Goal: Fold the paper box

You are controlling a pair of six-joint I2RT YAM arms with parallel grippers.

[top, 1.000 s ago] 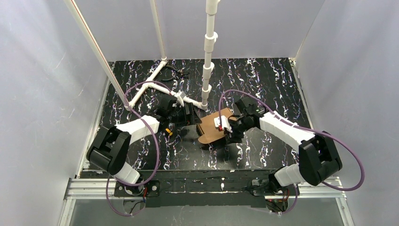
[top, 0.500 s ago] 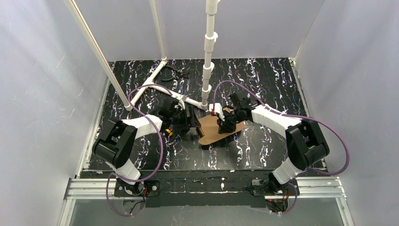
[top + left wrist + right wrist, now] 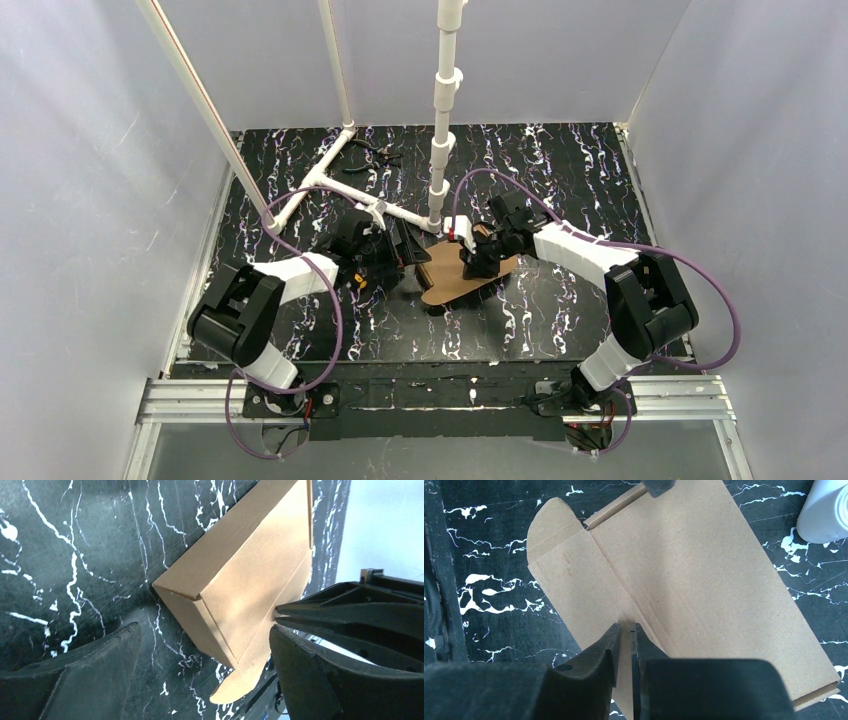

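You're flanking the paper box [image 3: 455, 275] at mid-table [image 3: 560, 180].
Your left gripper [image 3: 204, 632] is reaching in low, jaws gaping toward its corner; your right gripper [image 3: 624, 627] is pointing down, jaws nearly closed, tips at its panel.

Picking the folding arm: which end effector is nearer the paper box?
Right. Right end effector is over the paper box, tips at its surface; left end effector sits open off its left end.
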